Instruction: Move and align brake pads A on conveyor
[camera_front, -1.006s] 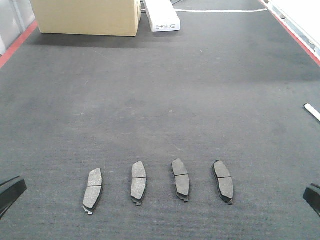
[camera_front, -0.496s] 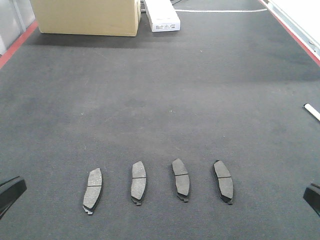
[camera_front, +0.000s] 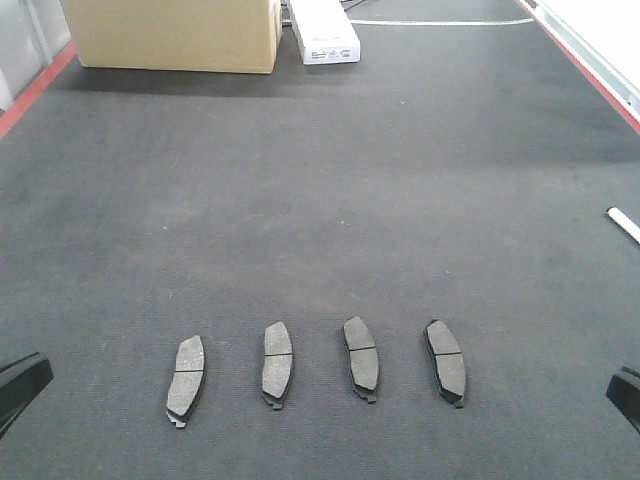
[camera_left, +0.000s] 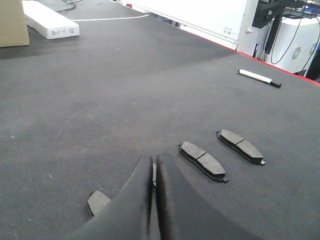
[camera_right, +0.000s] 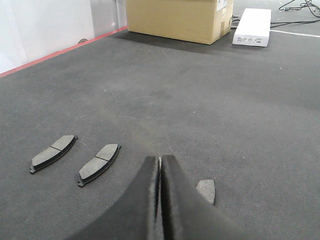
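Four dark-grey brake pads lie in a row, long sides roughly parallel, on the charcoal conveyor (camera_front: 320, 200): far left (camera_front: 185, 380), second (camera_front: 277, 363), third (camera_front: 361, 358), far right (camera_front: 446, 362). My left gripper (camera_left: 154, 160) is shut and empty, high over the belt. Two pads (camera_left: 202, 161) (camera_left: 241, 146) lie to its right, and one (camera_left: 97, 202) is partly hidden behind its fingers. My right gripper (camera_right: 160, 160) is shut and empty. Two pads (camera_right: 52, 152) (camera_right: 98, 162) lie to its left, and one (camera_right: 206, 191) to its right.
A cardboard box (camera_front: 175, 35) and a long white box (camera_front: 323, 30) stand at the far end of the belt. A white marker (camera_front: 622, 222) lies near the right edge. Red strips (camera_front: 30, 90) run along the belt's sides.
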